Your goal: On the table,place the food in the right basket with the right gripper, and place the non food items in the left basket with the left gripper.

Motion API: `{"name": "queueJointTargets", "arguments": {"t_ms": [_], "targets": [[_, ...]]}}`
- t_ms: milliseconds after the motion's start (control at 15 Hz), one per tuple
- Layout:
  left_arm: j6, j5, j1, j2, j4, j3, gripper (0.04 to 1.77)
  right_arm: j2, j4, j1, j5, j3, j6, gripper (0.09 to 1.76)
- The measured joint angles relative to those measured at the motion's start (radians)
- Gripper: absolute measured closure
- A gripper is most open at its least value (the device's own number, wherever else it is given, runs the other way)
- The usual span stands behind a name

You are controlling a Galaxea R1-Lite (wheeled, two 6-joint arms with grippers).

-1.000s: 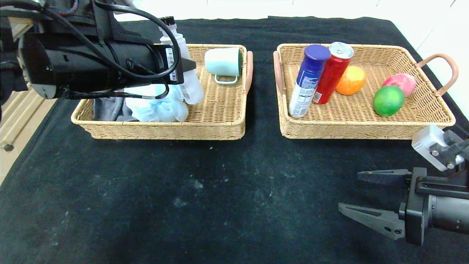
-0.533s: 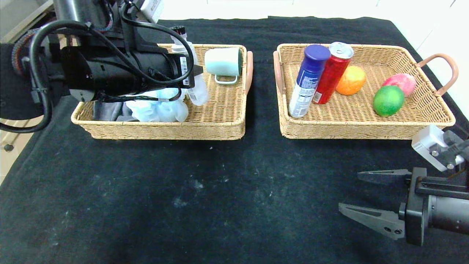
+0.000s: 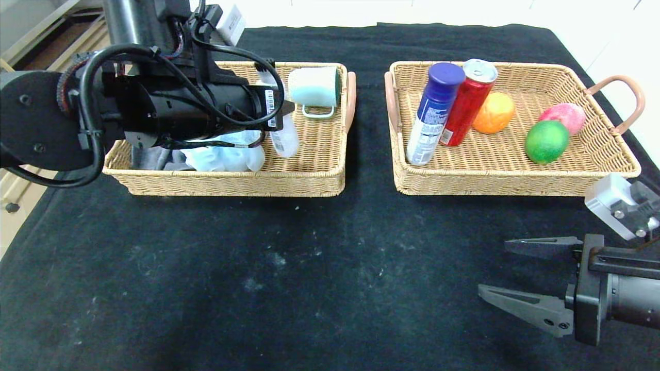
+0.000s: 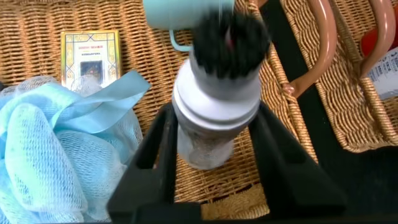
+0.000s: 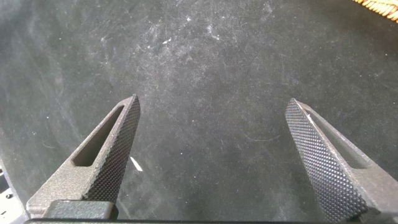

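Non-task items logged. I see a pale mint mug (image 3: 314, 88) lying on its side at the far end of the left tray, handle toward the near side. A grey cloth (image 3: 149, 157) is bunched in that tray's near left corner. An orange fruit (image 3: 493, 113) and a pink fruit (image 3: 563, 115) rest apart in the right tray.

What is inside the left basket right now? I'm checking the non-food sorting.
Inside the left basket: blue pouf, card box, mint mug, and the white bottle held by the left tool. The arm hides the basket's far-left part.
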Motion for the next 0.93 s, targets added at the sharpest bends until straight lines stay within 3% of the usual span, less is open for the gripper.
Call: {"name": "queueJointTargets", "arguments": {"t_ms": [400, 933], "targets": [[-0.001, 0.002, 0.000, 0.000, 0.004, -0.003, 0.49, -0.006, 0.000, 0.001, 0.000, 0.000, 0.001, 0.14], [-0.001, 0.003, -0.011, -0.029, 0.017, 0.013, 0.24, -0.012, 0.001, 0.006, 0.000, 0.003, 0.001, 0.14]]}}
